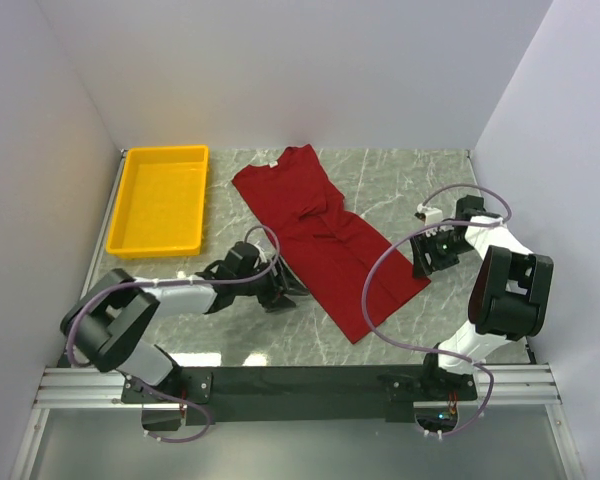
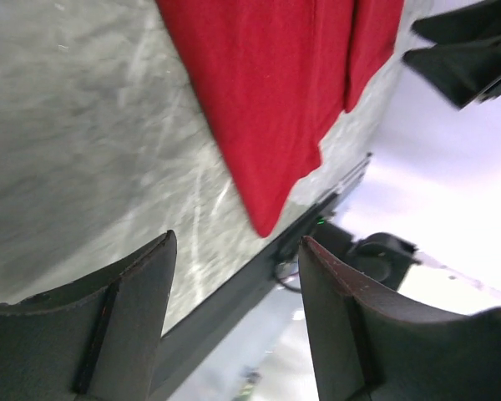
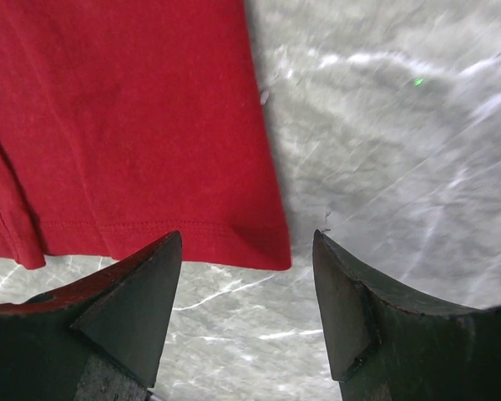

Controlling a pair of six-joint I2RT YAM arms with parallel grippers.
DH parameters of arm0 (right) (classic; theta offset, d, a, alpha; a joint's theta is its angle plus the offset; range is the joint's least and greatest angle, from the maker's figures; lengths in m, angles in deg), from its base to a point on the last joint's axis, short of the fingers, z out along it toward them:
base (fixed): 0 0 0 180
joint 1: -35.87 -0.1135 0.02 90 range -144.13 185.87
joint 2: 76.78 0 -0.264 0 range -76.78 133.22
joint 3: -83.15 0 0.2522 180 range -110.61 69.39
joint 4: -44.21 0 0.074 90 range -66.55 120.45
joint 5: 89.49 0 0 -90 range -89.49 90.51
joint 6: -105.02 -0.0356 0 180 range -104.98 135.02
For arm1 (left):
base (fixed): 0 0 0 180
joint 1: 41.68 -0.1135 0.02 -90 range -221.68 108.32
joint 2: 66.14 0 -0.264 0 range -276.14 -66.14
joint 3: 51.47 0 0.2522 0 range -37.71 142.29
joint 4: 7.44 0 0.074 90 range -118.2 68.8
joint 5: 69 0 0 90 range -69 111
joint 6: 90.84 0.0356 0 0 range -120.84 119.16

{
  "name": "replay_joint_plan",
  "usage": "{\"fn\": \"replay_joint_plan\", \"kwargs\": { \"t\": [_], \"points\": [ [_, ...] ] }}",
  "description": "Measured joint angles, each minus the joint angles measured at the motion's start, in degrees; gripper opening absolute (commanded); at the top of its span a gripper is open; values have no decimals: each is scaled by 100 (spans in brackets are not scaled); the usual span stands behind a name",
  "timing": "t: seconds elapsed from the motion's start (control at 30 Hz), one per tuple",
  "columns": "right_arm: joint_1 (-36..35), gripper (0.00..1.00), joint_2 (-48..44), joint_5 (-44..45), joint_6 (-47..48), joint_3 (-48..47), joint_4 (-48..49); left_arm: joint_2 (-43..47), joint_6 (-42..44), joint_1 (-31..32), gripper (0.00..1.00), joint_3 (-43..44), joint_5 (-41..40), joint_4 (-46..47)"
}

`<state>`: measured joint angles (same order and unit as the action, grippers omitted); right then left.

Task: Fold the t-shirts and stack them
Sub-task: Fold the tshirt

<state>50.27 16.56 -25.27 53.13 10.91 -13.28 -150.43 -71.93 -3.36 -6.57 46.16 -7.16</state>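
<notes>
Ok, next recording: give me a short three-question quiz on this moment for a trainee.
1. Multiple choice: where on the table does the yellow tray sit? A) far left B) far right C) between the arm bases
2. True or false: the dark red t-shirt lies on the table, outside the tray.
3. Fill in: the left claw and the right claw both stand ____, gripping nothing.

Key: 1 A; 2 true; 3 open.
</notes>
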Motion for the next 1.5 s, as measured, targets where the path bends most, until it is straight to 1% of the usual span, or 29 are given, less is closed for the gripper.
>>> {"fn": "replay_joint_plan", "kwargs": {
  "t": [0.2,0.37,0.5,0.93,1.03,1.3,1.4,1.47,1.5],
  "points": [
    [46,69,85,22,-186,140,0,-728,-1082,420,66,-28,-153,1110],
    [138,69,107,-28,-278,140,-4,-1290,-1875,903,65,-28,-339,1676],
    [201,69,107,-57,-332,136,-42,-1381,-2282,1235,65,-33,-494,1858],
    [258,69,0,-90,-485,105,-68,-1580,-3300,1989,52,-83,-1134,2131],
    [278,69,-101,-140,-516,107,-66,-1609,-3652,2258,51,4,-1482,2002],
    [378,69,-413,-352,-511,109,-70,-1821,-4181,2929,48,914,-2087,719],
    [415,69,-555,-428,-503,109,-107,-1932,-4271,3110,44,1215,-2170,345],
    [424,69,-660,-461,-496,109,-136,-2026,-4310,3189,39,1397,-2212,166],
    [424,68,-719,-485,-479,109,-157,-2072,-4328,3228,34,1491,-2251,72]
  ]
}}
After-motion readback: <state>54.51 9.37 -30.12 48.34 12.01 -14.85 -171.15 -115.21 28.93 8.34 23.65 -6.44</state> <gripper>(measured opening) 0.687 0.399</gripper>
